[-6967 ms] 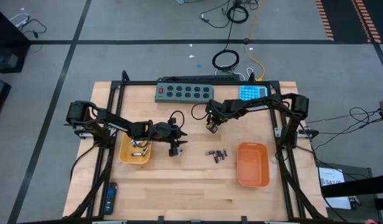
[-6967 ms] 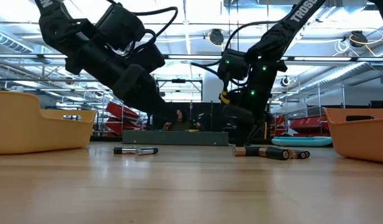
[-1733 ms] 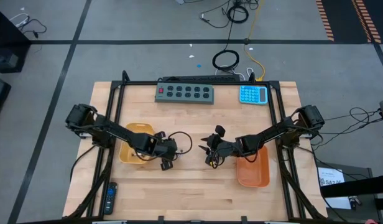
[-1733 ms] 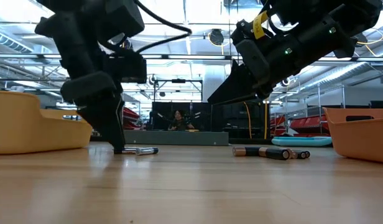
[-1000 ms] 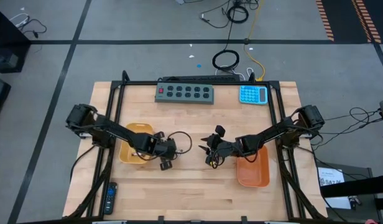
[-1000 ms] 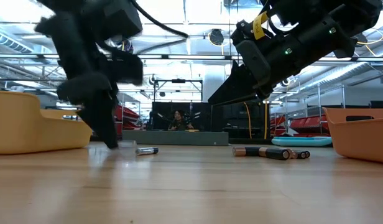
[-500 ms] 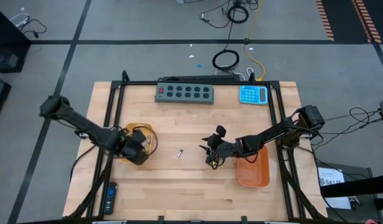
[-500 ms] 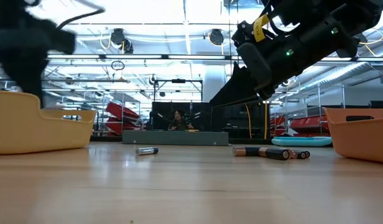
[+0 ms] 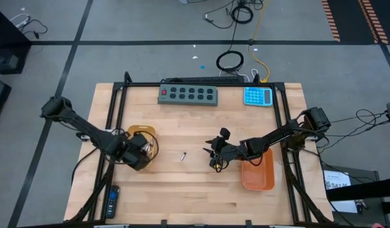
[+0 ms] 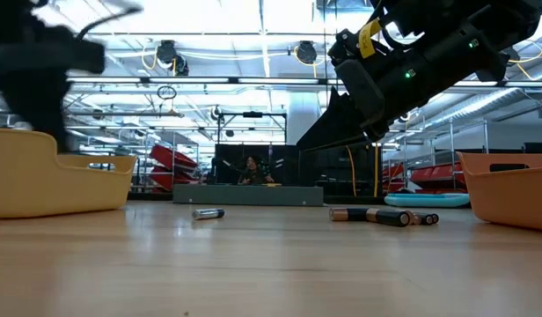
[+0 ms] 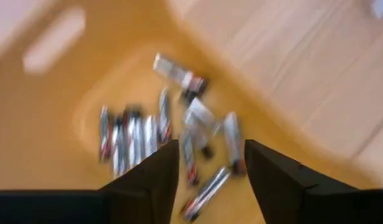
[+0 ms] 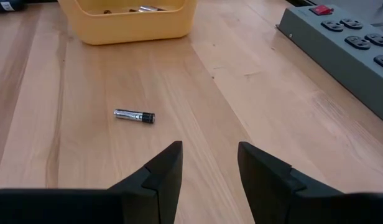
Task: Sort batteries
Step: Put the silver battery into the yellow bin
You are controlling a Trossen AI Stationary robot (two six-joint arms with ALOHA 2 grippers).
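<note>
Swung away from mid-table since a second ago, left tool (image 11: 207, 180) now over the yellow tray (image 9: 142, 132), fingers parted with nothing between them; black cell formerly beside the silver one in the low view gone from the table. Unchanged on the other side: right tool (image 12: 207, 168) low over mid-table beside the orange tray (image 9: 258, 177), fingers spread and empty.

Hard to make out: left arm only a dark smear at the low view's upper edge; yellow tray mostly covered by that arm from above; left wrist picture blurred, so labels on the batteries (image 11: 160, 134) inside unreadable, only silvery bodies with dark and reddish ends, lying heaped on the tray floor. Cut off at the low view's edges: both trays. No legible writing anywhere near.

Near in the low view: lone silver battery (image 10: 207, 213) with a dark end, lying flat on bare table between the two tools. Slightly nearer: a small row of cells (image 10: 385, 216), dark and copper-toned, end to end. Beyond: grey power strip (image 9: 188, 94) and blue calculator (image 9: 257, 96) at the table's far edge.
</note>
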